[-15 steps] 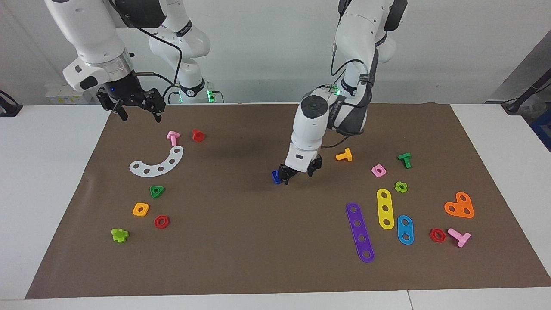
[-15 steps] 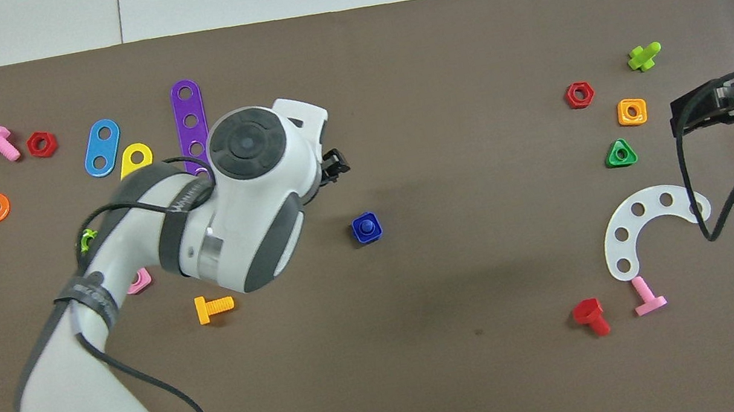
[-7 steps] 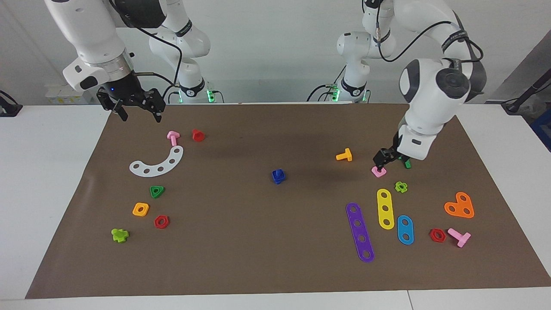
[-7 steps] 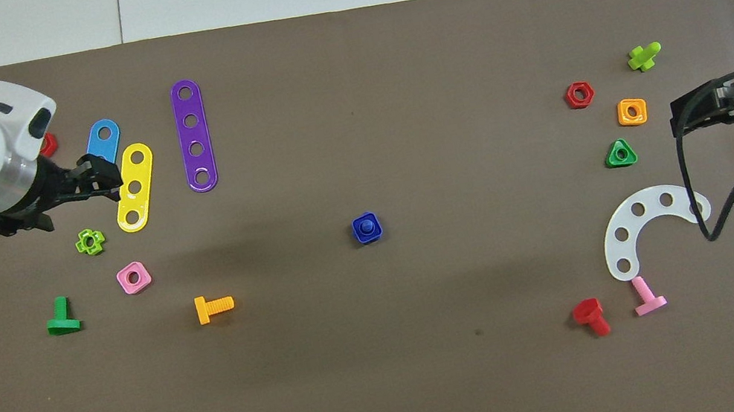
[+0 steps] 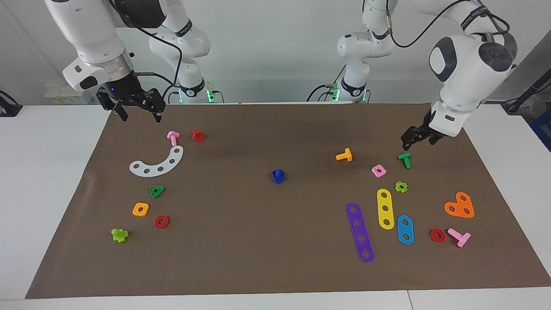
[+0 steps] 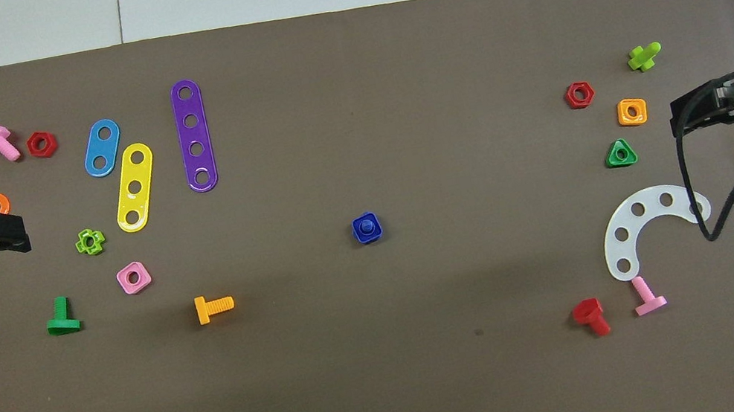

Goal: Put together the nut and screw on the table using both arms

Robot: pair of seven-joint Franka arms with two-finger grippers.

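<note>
Judging the nut and screw already joined at mid-table, I hold my left gripper above the green bolt, jaws empty, fully open; right gripper waits spread; next, only parking.

Illumination is bright, even and diffuse from above. Shadows on the desk are soft and faint. Focus is sharp, without glare.

left gripper off the nut, up over green bolt
</note>
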